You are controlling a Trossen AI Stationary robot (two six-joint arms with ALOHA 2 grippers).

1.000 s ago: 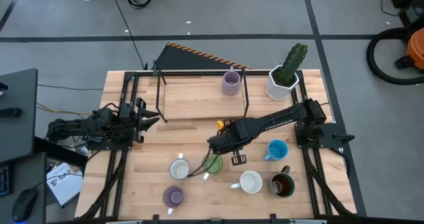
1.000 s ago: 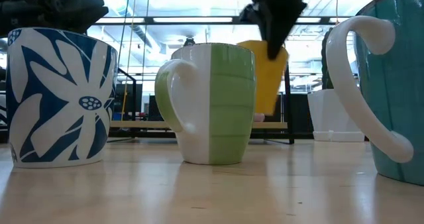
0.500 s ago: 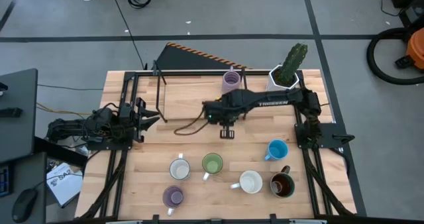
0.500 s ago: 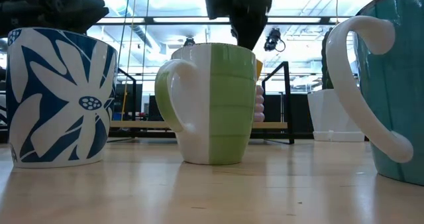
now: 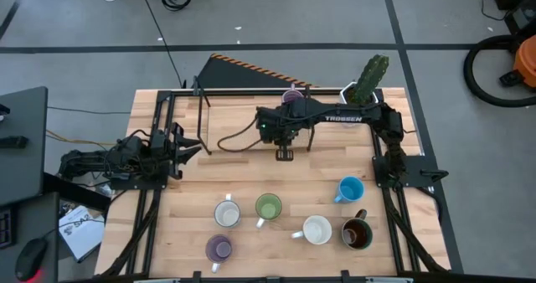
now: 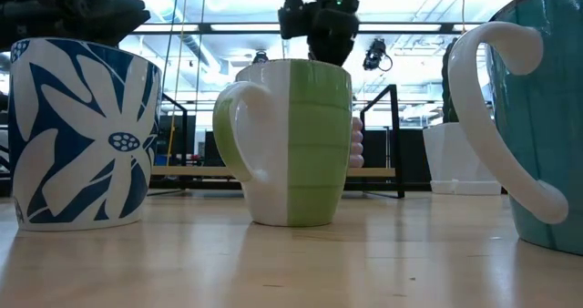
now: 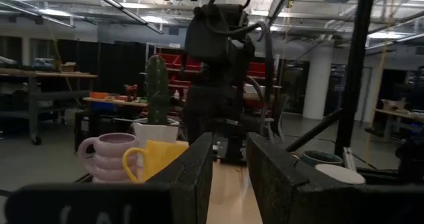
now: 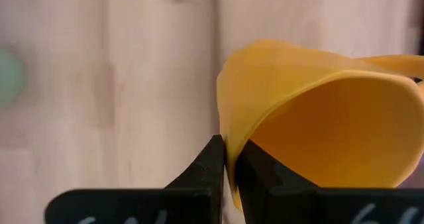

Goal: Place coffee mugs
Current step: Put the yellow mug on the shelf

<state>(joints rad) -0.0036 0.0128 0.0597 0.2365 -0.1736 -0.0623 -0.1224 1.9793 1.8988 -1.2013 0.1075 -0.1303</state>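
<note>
Blue-flowered mug (image 6: 80,133), green-white mug (image 6: 290,142), teal mug (image 6: 528,117), dark arm (image 6: 314,16) above

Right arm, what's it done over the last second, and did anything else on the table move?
The right gripper, its fingers clamped on the rim of the yellow mug, carried it from above the green mug toward the table's far side, beside the lavender mug on the raised shelf. The left gripper stayed parked at the left edge. The mugs in the near row have not moved.

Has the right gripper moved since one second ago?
Yes. In the high view the right gripper, holding the yellow mug by its rim, has moved away from the green mug toward the lavender mug.
</note>
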